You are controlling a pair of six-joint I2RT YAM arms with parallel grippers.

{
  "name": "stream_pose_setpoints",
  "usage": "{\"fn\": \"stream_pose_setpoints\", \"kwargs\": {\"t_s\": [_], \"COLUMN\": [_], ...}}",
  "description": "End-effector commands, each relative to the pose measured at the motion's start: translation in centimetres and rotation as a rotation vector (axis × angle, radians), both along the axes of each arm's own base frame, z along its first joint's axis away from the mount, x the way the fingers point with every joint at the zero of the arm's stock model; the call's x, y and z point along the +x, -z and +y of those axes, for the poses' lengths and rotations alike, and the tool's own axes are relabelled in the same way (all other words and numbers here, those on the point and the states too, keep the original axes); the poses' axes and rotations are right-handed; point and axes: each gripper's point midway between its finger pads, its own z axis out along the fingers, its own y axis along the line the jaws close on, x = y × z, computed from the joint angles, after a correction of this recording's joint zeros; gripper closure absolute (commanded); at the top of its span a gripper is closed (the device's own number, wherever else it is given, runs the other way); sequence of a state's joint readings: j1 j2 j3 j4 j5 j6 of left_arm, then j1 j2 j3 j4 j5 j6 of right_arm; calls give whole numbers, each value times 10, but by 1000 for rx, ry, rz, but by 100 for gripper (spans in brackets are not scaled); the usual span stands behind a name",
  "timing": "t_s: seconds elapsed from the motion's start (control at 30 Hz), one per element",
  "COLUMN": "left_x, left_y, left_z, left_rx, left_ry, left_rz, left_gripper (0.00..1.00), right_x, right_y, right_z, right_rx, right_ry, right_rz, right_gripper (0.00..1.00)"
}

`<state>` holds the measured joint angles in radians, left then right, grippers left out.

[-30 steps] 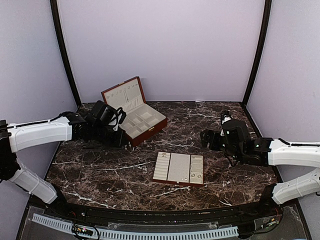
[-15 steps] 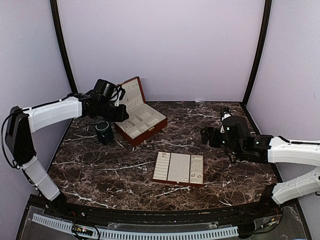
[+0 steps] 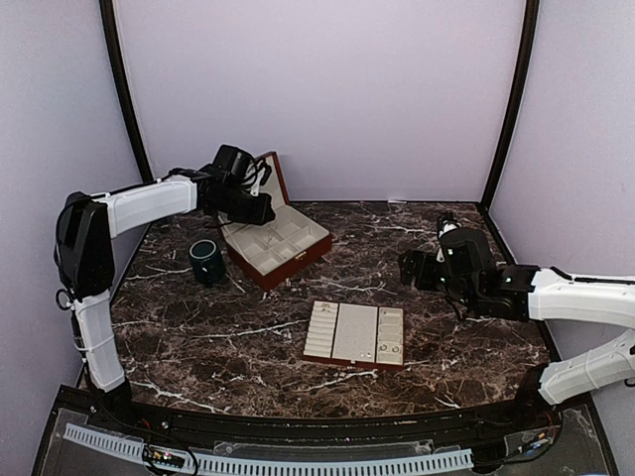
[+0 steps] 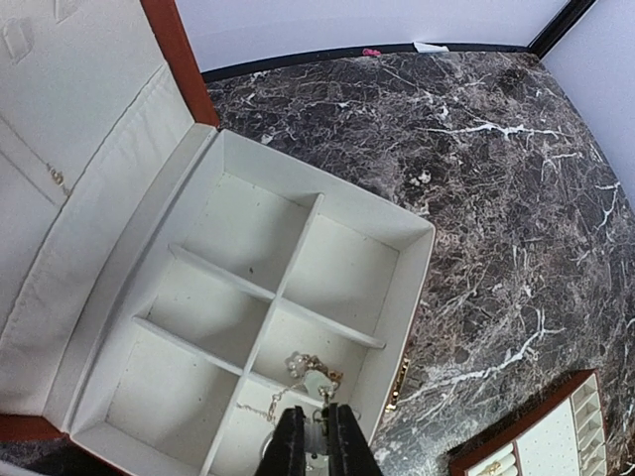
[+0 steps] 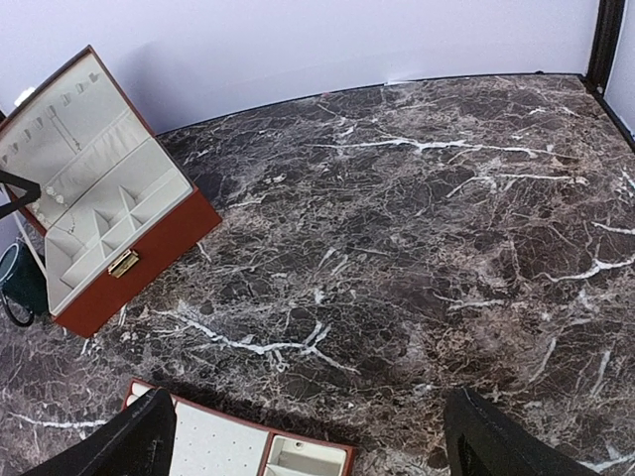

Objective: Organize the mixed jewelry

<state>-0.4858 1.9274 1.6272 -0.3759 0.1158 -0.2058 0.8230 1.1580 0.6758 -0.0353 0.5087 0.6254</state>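
My left gripper (image 4: 316,441) is pinched shut on a fine pale-gold chain (image 4: 310,369) of tiny links over a front compartment of the open wooden box (image 4: 401,297), while my right gripper (image 5: 313,436) gapes wide, empty.

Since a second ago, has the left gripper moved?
Yes. The left gripper has swung off the dark green cup, going back and to the right. It now hangs over the open wooden box.
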Motion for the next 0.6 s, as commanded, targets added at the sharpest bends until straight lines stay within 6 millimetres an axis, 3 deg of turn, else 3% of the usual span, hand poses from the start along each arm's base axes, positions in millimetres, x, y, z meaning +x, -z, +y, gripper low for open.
{"fn": "stream_pose_setpoints", "kwargs": {"t_s": [0.0,0.17,0.57], "left_x": [9,19,16], "left_y": [-9,1,37], "left_z": [-4,-7,-20], "left_rx": [-3,-3,-29], "left_ry": [32,34,84], "left_rz": [-10,1,77], "left_gripper": [100,100,100], "right_x": [9,13,19], "right_y": [-14,-15,-10], "right_z": [3,3,1], "right_rx": [22,9,6], "right_ry": [2,1,2], "right_rz": [-24,-22,-10], "right_gripper": [5,5,5]}}
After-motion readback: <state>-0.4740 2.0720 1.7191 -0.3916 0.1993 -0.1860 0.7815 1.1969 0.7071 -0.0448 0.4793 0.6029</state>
